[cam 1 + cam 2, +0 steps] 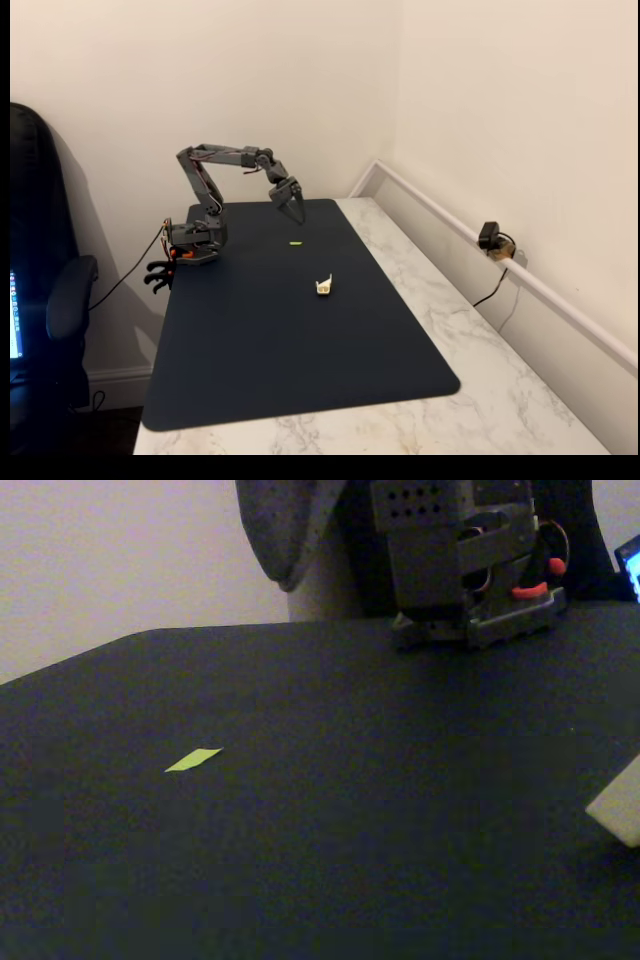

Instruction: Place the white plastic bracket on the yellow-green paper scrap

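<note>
The white plastic bracket (324, 287) lies on the dark mat near its middle; a blurred pale corner of the bracket (622, 807) pokes in at the right edge of a fixed view. The yellow-green paper scrap (296, 243) (193, 760) lies flat on the mat, apart from the bracket and nearer the wall. My grey gripper (296, 213) hangs above the mat's far edge, pointing down, beyond the scrap and clear of both things. Its fingers (288, 535) look closed together with nothing between them.
The dark mat (250, 340) covers much of a white marble table (480, 340). The arm's base (195, 245) (470, 570) is clamped at the mat's back left corner. A small black camera (490, 238) sits on the wall rail at right. A black chair (45, 300) stands at left.
</note>
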### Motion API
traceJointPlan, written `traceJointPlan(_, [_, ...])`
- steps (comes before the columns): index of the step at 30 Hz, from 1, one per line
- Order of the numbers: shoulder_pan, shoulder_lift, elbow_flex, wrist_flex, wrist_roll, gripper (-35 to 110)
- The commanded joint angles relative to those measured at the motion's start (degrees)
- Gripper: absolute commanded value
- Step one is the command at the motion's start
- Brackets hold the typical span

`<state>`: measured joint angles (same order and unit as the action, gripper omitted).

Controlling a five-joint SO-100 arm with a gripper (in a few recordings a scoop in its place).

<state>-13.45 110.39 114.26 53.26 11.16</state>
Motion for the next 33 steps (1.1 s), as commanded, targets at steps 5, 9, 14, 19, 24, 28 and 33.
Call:
traceJointPlan(5, [0.35, -7.47, -14.59, 6.42, -0.18, 3])
traceJointPlan(9, [0.70, -13.80, -19.60, 8.00, 0.88, 4])
traceJointPlan(14, [0.70, -19.95, -24.26, 9.40, 2.81, 5])
traceJointPlan(19, [0.53, -22.50, -26.46, 9.58, 4.66, 6])
traceJointPlan(24, [0.70, -24.96, -28.12, 10.63, 6.50, 6])
traceJointPlan(28, [0.79, -30.32, -31.90, 10.20, 7.29, 6])
traceJointPlan(33, [-3.87, -42.19, -45.70, 15.21, 5.19, 7])
